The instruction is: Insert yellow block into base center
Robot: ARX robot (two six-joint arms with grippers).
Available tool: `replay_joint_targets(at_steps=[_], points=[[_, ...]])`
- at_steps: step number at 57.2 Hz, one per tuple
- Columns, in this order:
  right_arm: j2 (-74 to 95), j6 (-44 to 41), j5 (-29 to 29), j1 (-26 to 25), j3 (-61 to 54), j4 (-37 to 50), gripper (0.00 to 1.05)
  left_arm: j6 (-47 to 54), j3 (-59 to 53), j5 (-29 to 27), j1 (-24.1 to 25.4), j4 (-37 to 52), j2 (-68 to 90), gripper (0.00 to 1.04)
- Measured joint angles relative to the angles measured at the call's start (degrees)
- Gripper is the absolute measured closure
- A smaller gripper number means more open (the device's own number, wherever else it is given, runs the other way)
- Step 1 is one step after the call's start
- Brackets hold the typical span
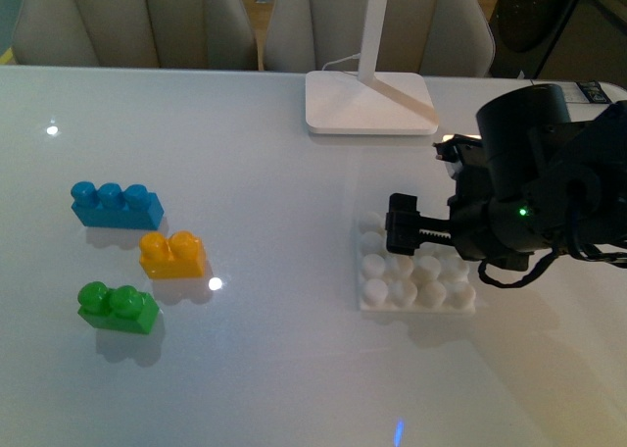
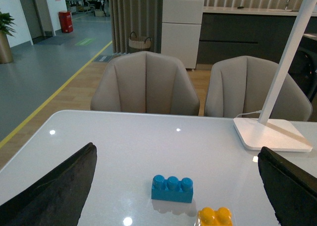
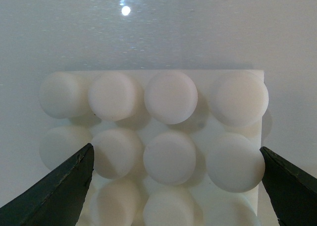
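The white glossy desk (image 1: 245,124) fills the front view, with two beige chairs (image 2: 146,84) behind its far edge. A white lamp (image 1: 370,102) stands on its flat foot at about 12 o'clock on the desk. The black right arm (image 1: 549,192) reaches in from 3 o'clock. Its end effector (image 1: 400,223) is over the base (image 1: 416,280), jaws spread wide and holding nothing. In the right wrist view the two dark fingers (image 3: 64,186) flank the studs. Whether they touch the plate cannot be told.

The base, a white square studded plate, lies flat right of centre, at 6 o'clock from the lamp foot.

Well apart, at 9 o'clock from the base, sit three bricks, none touching. The blue three-stud brick (image 1: 116,205) is farthest. The yellow block (image 1: 172,254) sits at its 5 o'clock, studs up, its long axis running 9 to 3 o'clock. The green two-stud brick (image 1: 119,307) lies at 7 o'clock from the yellow block.

The left end effector (image 2: 177,147) is open and empty, looking at the blue and yellow pieces.
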Motion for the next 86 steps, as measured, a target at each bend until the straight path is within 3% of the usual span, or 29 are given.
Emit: replay_joint_targets(at_steps=[61,86], points=[[3.6,12.1,2.0,12.5,10.5,-6.9,0.09,0.0,0.0,0.0,0.0,0.0,0.0,0.07],[4.0,15.6,3.3,14.0,10.7,-6.4,0.09,0.0,0.0,0.0,0.0,0.0,0.0,0.07]])
